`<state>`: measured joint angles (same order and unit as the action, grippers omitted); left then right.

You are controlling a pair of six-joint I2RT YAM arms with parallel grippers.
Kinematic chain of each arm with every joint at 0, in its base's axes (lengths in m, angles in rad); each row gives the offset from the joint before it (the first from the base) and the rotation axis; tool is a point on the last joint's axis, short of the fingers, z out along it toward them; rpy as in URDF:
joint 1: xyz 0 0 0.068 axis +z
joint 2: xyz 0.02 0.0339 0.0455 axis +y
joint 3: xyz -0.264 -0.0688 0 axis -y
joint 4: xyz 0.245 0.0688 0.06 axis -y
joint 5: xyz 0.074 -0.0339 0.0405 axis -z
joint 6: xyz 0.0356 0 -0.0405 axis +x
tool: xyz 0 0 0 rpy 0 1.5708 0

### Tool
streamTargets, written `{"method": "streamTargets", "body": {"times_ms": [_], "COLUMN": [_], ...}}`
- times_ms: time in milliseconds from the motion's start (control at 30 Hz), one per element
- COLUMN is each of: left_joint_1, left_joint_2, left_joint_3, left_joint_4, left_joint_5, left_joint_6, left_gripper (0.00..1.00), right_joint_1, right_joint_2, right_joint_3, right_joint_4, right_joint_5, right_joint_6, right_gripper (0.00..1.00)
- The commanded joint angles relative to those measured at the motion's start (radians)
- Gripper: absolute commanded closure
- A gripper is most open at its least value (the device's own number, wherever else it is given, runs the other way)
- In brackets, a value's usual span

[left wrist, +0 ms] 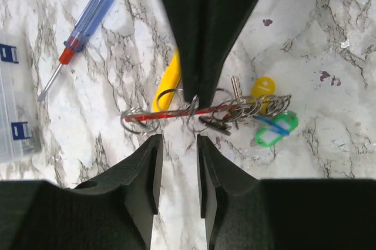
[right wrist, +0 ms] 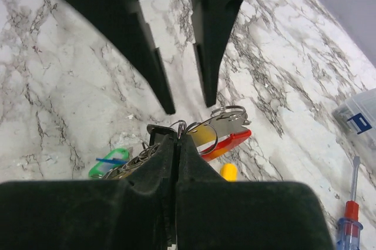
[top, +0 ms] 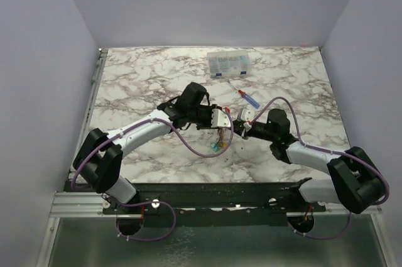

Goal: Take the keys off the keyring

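1. The right hand [left wrist: 192,94] is shut tight on the keyring [left wrist: 170,115]. It pinches it near the middle of the red band.
2. The left hand [left wrist: 178,141] is open and holds nothing. The keyring sits just past its fingertips and does not touch them.
3. The red band runs side to side across the left hand's gap. I think that hand only has to go straight ahead to reach it.
4. The keys [left wrist: 267,117] bunch at one end of the keyring, with yellow, green and blue tags.
5. Both hands meet at the keyring, near the middle of the bench [top: 157,78].
6. I can read no words or brand names.
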<state>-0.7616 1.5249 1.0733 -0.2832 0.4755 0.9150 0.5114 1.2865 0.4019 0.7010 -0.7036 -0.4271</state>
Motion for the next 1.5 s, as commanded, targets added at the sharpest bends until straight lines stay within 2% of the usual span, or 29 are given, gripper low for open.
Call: {"method": "streamTargets", "body": {"times_ms": [0, 233, 700, 733, 800, 867, 933, 1067, 1167, 1300, 1467], "left_joint_1": [0.063, 0.067, 0.067, 0.068, 0.067, 0.067, 0.065, 0.038, 0.020, -0.005, -0.037], "left_joint_2": [0.018, 0.018, 0.051, 0.054, 0.058, 0.055, 0.048, 0.031, 0.030, 0.037, 0.034], "left_joint_3": [0.007, -0.001, -0.044, -0.043, -0.039, -0.032, -0.027, -0.016, 0.000, 0.028, 0.031], "left_joint_4": [0.032, 0.059, 0.112, 0.118, 0.124, 0.126, 0.127, 0.106, 0.073, 0.010, -0.020], "left_joint_5": [0.193, 0.255, 0.253, 0.252, 0.248, 0.240, 0.212, 0.088, 0.027, -0.028, -0.051], "left_joint_6": [-0.060, -0.084, -0.078, -0.081, -0.087, -0.090, -0.083, -0.010, 0.051, 0.124, 0.166], "left_gripper": [0.66, 0.76, 0.79, 0.80, 0.91, 1.00, 1.00, 1.00, 1.00, 1.00, 1.00], "right_joint_1": [0.005, 0.005, 0.006, 0.005, 0.005, 0.006, 0.005, 0.005, 0.005, 0.006, 0.005], "right_joint_2": [0.040, 0.108, 0.155, 0.159, 0.166, 0.163, 0.140, 0.082, 0.047, 0.023, 0.029], "right_joint_3": [-0.063, -0.061, -0.087, -0.086, -0.078, -0.063, -0.037, 0.060, 0.096, 0.118, 0.141], "right_joint_4": [0.202, 0.321, 0.463, 0.467, 0.460, 0.416, 0.310, -0.008, -0.157, -0.256, -0.281], "right_joint_5": [-0.001, -0.013, -0.038, -0.040, -0.046, -0.051, -0.047, -0.018, -0.011, -0.002, 0.011], "right_joint_6": [0.029, 0.056, 0.074, 0.075, 0.075, 0.064, 0.034, -0.019, -0.034, -0.041, -0.036], "right_gripper": [0.99, 0.99, 0.99, 0.99, 0.99, 0.99, 0.99, 0.87, 0.82, 0.78, 0.79]}}
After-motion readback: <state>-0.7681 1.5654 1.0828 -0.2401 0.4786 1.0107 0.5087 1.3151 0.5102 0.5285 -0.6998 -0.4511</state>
